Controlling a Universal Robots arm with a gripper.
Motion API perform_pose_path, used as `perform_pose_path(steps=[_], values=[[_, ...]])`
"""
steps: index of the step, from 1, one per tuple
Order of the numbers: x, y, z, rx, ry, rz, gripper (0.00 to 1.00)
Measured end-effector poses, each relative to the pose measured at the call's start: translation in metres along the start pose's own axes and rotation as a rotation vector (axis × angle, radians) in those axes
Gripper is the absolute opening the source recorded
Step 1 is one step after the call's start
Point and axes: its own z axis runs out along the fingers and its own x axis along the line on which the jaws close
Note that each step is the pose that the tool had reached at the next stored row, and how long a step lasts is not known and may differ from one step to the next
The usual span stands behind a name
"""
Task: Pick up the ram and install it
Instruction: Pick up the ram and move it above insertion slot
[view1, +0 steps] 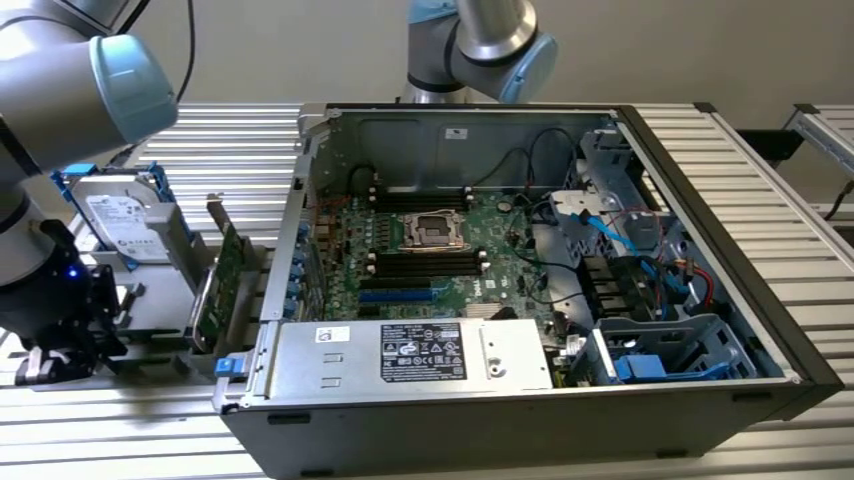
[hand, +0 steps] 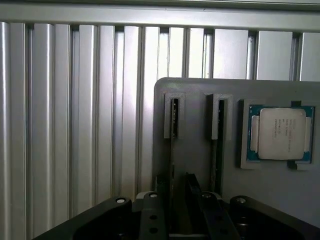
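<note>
Gripper released over the tray, ram on edge in tray slot between the jaws, long axis running straight ahead.

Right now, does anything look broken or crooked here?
Nothing stands out. The open black computer case lies flat on the ribbed metal table, and the square silver processor chip sits straight in its grey tray.
</note>
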Motion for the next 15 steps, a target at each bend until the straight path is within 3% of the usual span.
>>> perform_pose_path(steps=[4,11,13,15], values=[[0.0001,-0.0014,0.0001,-0.0025,-0.0001,0.0,0.3],[0.0,-0.0015,0.0002,-0.0019,0.0,0.0,0.3],[0.0001,-0.0015,0.0002,-0.0013,0.0002,0.0,0.28],[0.0001,-0.0015,0.0004,-0.0007,-0.0001,0.0,0.15]])
